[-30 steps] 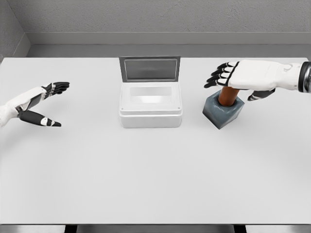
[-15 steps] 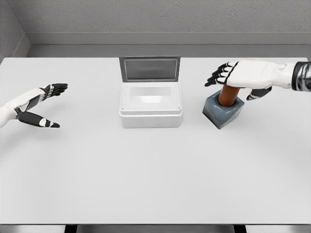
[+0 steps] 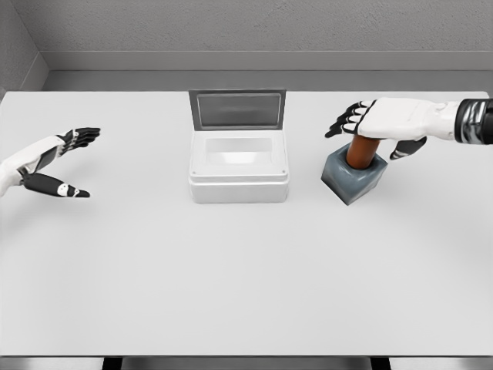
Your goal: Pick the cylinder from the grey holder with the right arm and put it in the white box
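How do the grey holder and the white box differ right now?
The grey holder is small, dark and turned cornerwise; the white box is larger, pale and squared to the table edge. The holder carries the upright cylinder; the box looks empty, its lid raised behind. The right hand is over the holder, not the box. Both sit on the table.

A white table (image 3: 231, 277) carries the open white box (image 3: 239, 179) and grey holder (image 3: 353, 179).

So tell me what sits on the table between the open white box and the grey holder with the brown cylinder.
Nothing: in the head view only bare white table separates the open white box from the grey holder carrying the brown cylinder.
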